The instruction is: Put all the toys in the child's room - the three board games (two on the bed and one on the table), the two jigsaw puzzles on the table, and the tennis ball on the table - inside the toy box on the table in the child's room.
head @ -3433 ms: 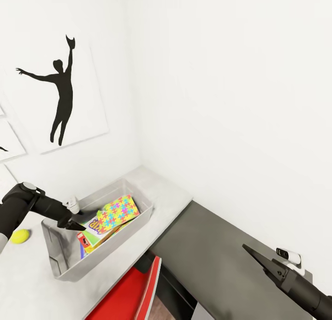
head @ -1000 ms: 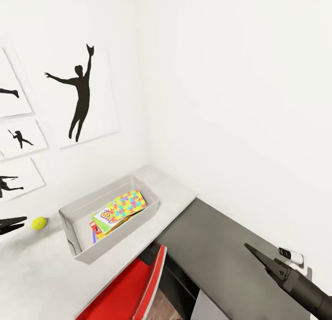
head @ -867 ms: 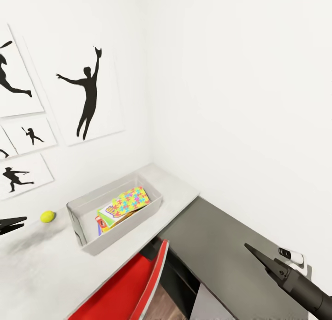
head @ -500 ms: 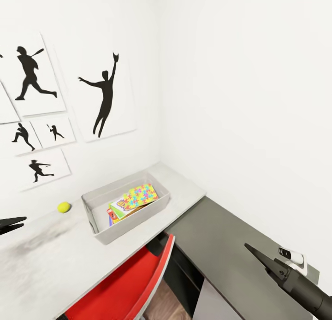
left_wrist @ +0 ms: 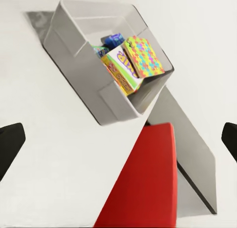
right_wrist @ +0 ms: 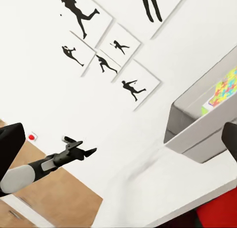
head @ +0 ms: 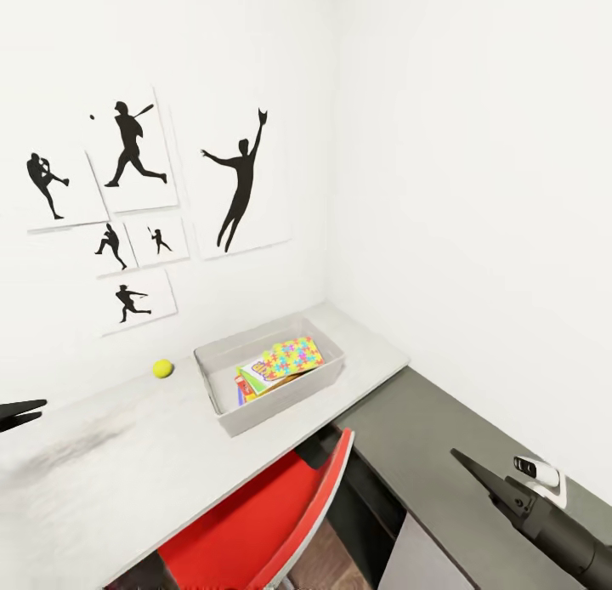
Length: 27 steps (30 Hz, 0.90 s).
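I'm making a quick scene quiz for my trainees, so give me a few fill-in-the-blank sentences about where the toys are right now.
1. The tennis ball lies on the table, outside the ____.
2. The thing lying on top inside the toy box is a multicoloured jigsaw ____.
3. The chair tucked under the table is coloured ____.
4. The left gripper holds ____.

Missing words: toy box; puzzle; red; nothing
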Tool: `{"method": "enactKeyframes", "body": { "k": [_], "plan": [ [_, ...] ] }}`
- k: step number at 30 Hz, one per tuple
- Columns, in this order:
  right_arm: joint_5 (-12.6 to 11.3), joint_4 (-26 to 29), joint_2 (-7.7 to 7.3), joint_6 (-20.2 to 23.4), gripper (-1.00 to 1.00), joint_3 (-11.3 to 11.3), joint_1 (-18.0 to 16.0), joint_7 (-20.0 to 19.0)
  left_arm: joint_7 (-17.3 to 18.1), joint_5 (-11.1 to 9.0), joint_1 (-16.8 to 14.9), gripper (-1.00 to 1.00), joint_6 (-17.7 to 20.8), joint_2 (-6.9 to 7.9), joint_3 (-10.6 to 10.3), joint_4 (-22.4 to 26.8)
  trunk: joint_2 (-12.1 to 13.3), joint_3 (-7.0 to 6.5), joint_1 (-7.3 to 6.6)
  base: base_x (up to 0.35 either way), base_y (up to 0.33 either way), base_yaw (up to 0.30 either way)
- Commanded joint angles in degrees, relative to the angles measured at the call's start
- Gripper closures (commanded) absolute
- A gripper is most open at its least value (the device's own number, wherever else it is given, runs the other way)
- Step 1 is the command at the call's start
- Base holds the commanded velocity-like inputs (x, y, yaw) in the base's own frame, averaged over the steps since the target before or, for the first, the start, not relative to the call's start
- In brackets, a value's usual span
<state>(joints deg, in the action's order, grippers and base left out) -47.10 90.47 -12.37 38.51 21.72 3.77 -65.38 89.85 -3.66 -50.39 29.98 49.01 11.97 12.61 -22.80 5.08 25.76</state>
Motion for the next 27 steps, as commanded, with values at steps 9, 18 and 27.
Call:
{"method": "enactKeyframes", "body": {
  "k": [9,18,27],
  "plan": [
    [-0.36,0.06,-0.02,0.42,-1.00,0.00,0.01,0.16,0.15,-0.30,-0.06,-1.00,0.62,0.13,-0.28,-0.04,-0.12,-0.59,0.03,-0.159,0.202,0.193],
    [-0.36,0.06,-0.02,0.42,-1.00,0.02,0.01,0.16,0.15,-0.30,-0.06,-1.00,0.88,0.17,-0.28,-0.04,-0.12,-1.30,0.03,-0.055,0.047,0.193],
    [-0.36,0.06,-0.02,0.42,-1.00,-0.01,0.01,0.16,0.15,-0.30,-0.06,-1.00,0.95,0.24,-0.28,-0.04,-0.12,-2.01,0.03,-0.006,0.005,0.193]
  ]
}}
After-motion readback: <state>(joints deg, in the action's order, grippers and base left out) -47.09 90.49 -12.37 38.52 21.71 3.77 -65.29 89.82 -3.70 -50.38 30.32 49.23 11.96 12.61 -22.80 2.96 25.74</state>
